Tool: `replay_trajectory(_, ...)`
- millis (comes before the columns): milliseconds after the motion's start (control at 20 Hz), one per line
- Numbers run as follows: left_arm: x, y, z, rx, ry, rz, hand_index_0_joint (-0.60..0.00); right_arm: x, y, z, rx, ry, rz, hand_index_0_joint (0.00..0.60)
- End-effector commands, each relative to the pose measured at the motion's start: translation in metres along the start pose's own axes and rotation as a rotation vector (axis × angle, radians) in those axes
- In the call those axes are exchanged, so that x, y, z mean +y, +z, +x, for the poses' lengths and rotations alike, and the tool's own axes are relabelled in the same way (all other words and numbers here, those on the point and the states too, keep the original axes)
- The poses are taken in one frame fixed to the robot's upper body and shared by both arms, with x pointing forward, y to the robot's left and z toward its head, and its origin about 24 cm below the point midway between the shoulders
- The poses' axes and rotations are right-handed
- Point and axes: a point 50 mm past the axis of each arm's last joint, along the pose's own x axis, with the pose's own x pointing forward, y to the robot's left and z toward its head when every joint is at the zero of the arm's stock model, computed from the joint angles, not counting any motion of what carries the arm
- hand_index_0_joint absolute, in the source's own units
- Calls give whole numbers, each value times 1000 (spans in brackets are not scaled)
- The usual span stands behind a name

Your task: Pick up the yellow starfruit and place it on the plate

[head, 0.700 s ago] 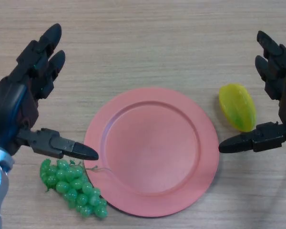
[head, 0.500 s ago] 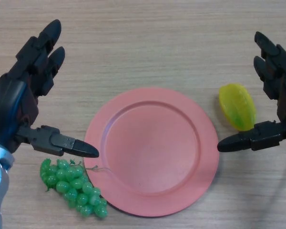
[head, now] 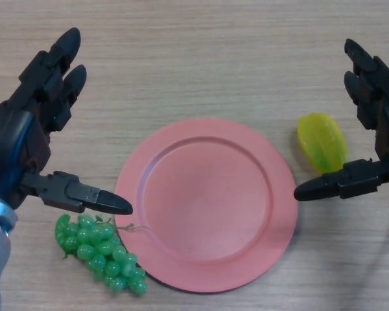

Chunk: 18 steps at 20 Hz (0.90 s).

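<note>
Head view: starfruit is seen inside the wide-spread right hand, between thumb and fingers, long axis 11-to-5 o'clock, at 3 o'clock off the plate.

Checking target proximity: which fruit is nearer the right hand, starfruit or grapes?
The yellow starfruit, right of the plate, between the right hand's thumb and fingers. The green grapes lie by the left hand.

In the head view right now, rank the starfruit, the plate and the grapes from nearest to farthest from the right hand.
From the right hand, open at the view's right edge:
1. Starfruit, on the table between its fingers and thumb, just right of the plate.
2. Plate, in the middle, with nothing on it.
3. Grapes, at the lower left, below the left hand's thumb.
</note>
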Motion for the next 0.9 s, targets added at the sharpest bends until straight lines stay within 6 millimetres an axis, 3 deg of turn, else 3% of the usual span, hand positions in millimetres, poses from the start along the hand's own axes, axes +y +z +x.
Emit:
replay_trajectory(50, 18, 31, -4, -166, 61, 66, 0, -12, 38, 4, -248, -58, -103, 0)
replay_trajectory(400, 18, 23, -12, -114, 61, -5, 0, -22, 28, 32, -274, -76, -314, 0)
replay_trajectory(900, 22, 23, -14, -140, 87, -23, 0, -32, 5, 62, -215, -104, -418, 0)
